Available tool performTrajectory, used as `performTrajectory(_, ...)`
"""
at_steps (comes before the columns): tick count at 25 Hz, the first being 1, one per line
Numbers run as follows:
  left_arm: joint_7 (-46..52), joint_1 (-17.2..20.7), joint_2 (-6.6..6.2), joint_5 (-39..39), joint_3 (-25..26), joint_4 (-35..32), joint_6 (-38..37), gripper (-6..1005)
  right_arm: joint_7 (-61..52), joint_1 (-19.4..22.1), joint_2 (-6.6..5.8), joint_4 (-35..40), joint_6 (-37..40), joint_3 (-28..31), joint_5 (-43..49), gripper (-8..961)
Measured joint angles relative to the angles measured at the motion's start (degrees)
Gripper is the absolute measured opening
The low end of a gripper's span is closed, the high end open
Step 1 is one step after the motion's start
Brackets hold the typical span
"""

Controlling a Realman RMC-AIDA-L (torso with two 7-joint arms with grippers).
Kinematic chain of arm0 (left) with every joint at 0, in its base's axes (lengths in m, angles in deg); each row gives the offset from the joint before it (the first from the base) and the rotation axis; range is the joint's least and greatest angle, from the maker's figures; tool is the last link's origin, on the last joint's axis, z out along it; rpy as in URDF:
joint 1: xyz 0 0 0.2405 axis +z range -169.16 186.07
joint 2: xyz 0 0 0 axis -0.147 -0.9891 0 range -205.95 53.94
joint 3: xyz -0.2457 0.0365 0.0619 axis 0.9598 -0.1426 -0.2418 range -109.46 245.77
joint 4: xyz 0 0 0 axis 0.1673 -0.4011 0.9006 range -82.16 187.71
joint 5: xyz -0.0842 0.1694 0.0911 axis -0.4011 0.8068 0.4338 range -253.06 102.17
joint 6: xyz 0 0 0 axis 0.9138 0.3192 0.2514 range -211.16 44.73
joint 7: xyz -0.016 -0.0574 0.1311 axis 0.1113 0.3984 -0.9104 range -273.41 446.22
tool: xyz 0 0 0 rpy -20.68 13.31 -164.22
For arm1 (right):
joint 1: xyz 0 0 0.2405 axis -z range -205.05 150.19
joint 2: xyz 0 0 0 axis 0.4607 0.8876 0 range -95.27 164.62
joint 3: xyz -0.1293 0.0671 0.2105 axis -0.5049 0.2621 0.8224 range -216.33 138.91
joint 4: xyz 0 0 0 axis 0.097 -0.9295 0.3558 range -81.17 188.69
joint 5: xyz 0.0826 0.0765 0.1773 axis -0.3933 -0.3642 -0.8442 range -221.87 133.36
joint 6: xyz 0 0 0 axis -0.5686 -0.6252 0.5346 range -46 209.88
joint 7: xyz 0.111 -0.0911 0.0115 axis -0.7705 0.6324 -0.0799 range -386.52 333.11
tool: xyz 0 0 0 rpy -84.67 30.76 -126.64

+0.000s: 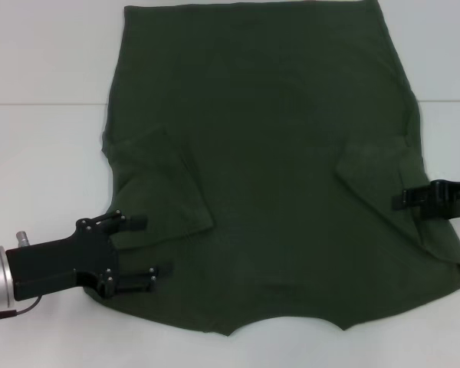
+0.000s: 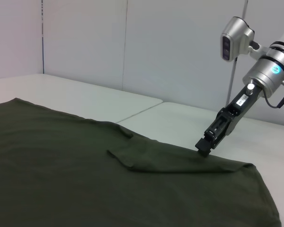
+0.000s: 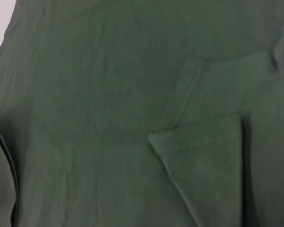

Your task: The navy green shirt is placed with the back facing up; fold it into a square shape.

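In the head view, the dark green shirt (image 1: 284, 169) lies flat on the white bench (image 1: 38, 138), filling the middle of the frame from the top edge down to the lower centre. Both short sleeves are folded inward onto the body: one at centre left, one at centre right. The left gripper (image 1: 138, 249) sits at lower left, its jaws spread, one finger just over the folded sleeve's lower edge and the other over the shirt's lower-left border. The right gripper (image 1: 405, 198) reaches in from the right edge, at the shirt's right side beside the other folded sleeve (whether its jaws are spread or pressed together cannot be told here).

In the left wrist view, the shirt (image 2: 85, 179) covers the lower half of the frame, with a folded sleeve at centre. The right gripper (image 2: 203, 146) comes down from the upper right, its tip touching the fabric's far edge; its jaws look narrow, but their state cannot be told.

In the right wrist view, the shirt (image 3: 94, 104) fills nearly the whole frame, a folded sleeve at centre right, a sliver of bench (image 3: 1, 19) at upper left.
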Motion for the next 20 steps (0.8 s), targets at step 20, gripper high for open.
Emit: performTrajectory(20,0.0,0.1,-0.09,0.0,0.0,0.0,0.2,904,-0.6,-0.9,0.63,-0.9,-1.3,-2.2,0.1,724)
